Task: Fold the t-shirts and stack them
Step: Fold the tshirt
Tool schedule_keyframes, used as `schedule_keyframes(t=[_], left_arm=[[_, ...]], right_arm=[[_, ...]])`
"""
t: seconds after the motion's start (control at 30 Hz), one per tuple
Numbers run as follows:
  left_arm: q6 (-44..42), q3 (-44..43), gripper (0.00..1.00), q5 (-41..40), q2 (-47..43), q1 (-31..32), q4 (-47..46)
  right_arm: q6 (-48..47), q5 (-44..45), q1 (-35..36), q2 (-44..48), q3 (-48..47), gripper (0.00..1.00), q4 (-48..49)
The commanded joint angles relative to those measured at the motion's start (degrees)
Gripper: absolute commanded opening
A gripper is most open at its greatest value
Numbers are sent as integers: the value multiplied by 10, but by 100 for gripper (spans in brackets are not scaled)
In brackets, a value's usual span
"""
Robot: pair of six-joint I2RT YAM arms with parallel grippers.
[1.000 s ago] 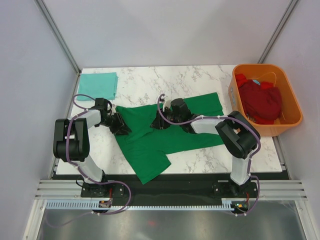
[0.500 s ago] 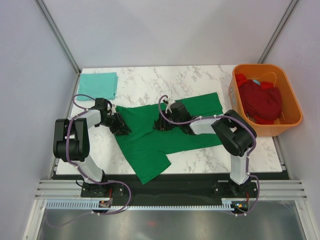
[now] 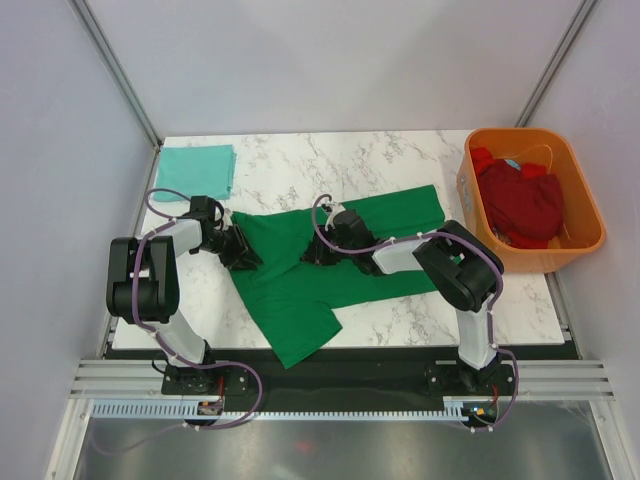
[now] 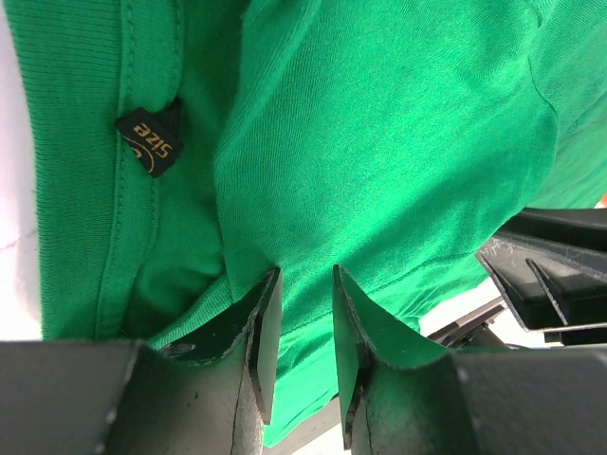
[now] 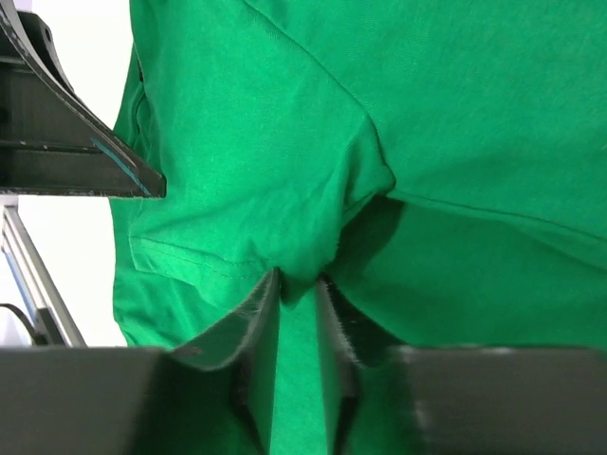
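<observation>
A green t-shirt [image 3: 300,290] lies spread and rumpled across the marble table, one end hanging over the near edge. My left gripper [image 3: 243,255] is down on its left edge near the collar. In the left wrist view that gripper [image 4: 303,275] stands partly open, with green cloth [image 4: 379,123] in the gap. My right gripper [image 3: 318,250] rests on the shirt's middle. Its jaws [image 5: 297,277] are narrowly open astride a raised fold of the green t-shirt [image 5: 427,95]. A folded pale teal t-shirt [image 3: 196,170] lies at the back left. Dark red t-shirts [image 3: 522,205] fill the tub.
The orange plastic tub [image 3: 518,131] stands at the table's right edge. A black size label [image 4: 150,142] shows inside the collar. The two grippers are close together, and each wrist view catches the other arm's black body [image 4: 550,275] [image 5: 57,142]. Grey walls enclose the table.
My right gripper has come down a little over the green t-shirt and its jaws widened, then narrowed around a fold. The left arm and shirt outline have stayed still.
</observation>
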State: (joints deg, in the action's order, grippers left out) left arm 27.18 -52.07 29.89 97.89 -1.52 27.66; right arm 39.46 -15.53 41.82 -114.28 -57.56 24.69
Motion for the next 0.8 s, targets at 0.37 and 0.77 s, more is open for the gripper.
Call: schedule_keyframes(t=[0.37, 0.77], left_arm=[[-9, -1, 40, -147, -137, 8, 37], [55, 94, 41, -67, -153, 42, -15]], right_arm=[[40, 20, 4, 55, -75, 10, -185], [38, 2, 4, 57, -96, 9, -207]])
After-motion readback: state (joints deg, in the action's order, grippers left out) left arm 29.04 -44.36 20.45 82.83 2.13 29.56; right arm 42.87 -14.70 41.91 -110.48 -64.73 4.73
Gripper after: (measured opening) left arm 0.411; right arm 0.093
